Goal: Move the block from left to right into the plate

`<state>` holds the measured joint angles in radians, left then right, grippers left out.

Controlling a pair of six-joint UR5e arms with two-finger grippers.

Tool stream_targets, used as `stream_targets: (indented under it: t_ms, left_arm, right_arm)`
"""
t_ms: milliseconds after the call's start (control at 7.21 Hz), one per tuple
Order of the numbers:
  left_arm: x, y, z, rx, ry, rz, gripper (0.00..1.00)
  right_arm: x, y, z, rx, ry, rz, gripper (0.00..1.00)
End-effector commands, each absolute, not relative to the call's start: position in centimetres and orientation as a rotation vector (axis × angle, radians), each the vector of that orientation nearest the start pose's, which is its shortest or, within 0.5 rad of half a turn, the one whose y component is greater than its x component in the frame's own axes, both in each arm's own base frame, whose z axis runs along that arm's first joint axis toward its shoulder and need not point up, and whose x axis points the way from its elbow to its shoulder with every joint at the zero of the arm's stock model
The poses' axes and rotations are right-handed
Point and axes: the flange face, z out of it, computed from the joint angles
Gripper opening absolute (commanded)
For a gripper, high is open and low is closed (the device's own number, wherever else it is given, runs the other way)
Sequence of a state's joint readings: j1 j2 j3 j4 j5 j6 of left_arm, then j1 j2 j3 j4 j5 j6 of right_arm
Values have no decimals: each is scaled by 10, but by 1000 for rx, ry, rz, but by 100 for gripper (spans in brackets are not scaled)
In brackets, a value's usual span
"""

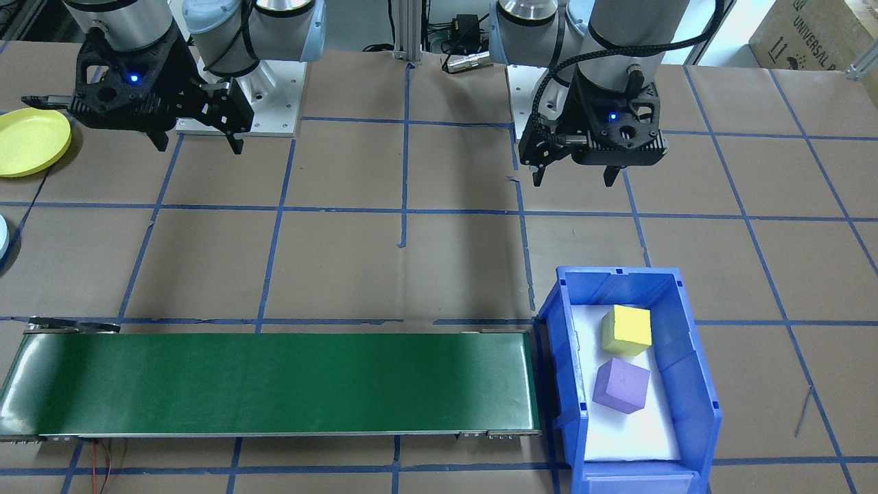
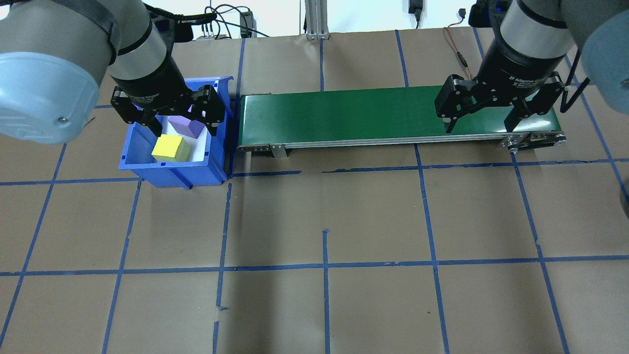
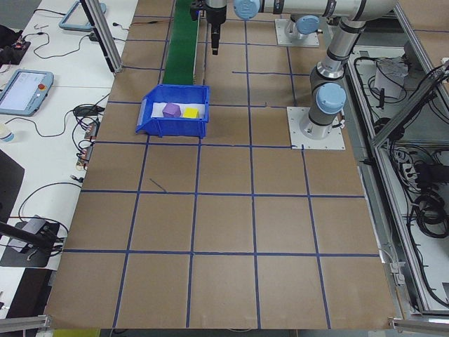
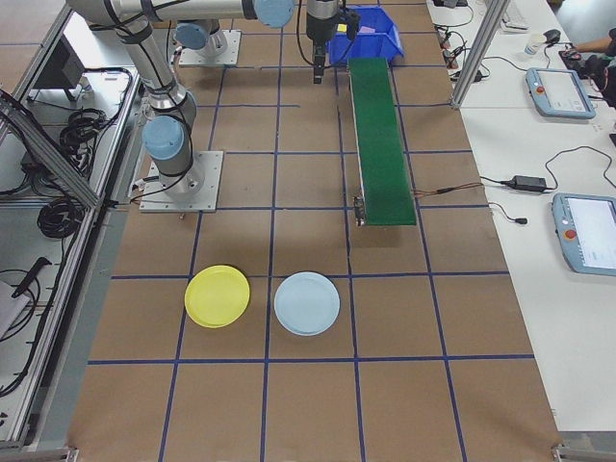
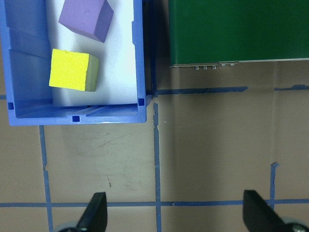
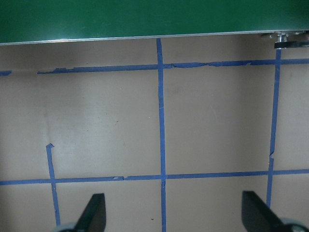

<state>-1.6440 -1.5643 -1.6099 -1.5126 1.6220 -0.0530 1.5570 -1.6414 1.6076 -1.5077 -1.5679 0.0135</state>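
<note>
Two foam blocks, a yellow block [image 2: 170,148] and a purple block [image 2: 187,127], are shown lying side by side in the blue bin [image 2: 147,168] at the left end of the surface, untouched. The left gripper [image 2: 167,114] is held high over the table, short of the bin and to its right, with jaws spread and empty, so the blocks lie beyond it and to its left. The right gripper [image 2: 484,109], likewise spread and empty, is held near the right end of the green conveyor [image 2: 344,113]. The yellow plate [image 4: 217,295] is seen beyond the conveyor's right end, beside a pale blue plate [image 4: 306,303].
</note>
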Motion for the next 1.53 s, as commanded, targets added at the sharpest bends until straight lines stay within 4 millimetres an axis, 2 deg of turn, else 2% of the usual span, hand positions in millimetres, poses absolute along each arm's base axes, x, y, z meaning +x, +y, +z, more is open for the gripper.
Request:
stream_targets:
  t_ms: [0,278,694,833,1110,1249,1388]
  left_arm:
    - [-163,-483,482,22,3093,-64,100]
    - [-161,-482,476,25,3092,-43,100]
    - [-145,-494,476,72,3089,-48,100]
    - [-136,-513,461,115,3088,-29,100]
    - [-132,-555,442,180,3084,-207,100]
    - [-125,-558,437,187,3079,-201,100]
    - [-99,-568,432,227,3072,-192,100]
  right_arm:
    - [127,-460,496,43,3138,51,100]
    - [127,-460,496,46,3138,48,100]
    - [128,-460,497,41,3138,46,100]
    - [128,-460,497,41,3138,46,100]
    - [128,-460,497,39,3138,46,100]
    - [128,-460,497,39,3138,46,100]
    - [128,-460,497,39,3138,46,100]
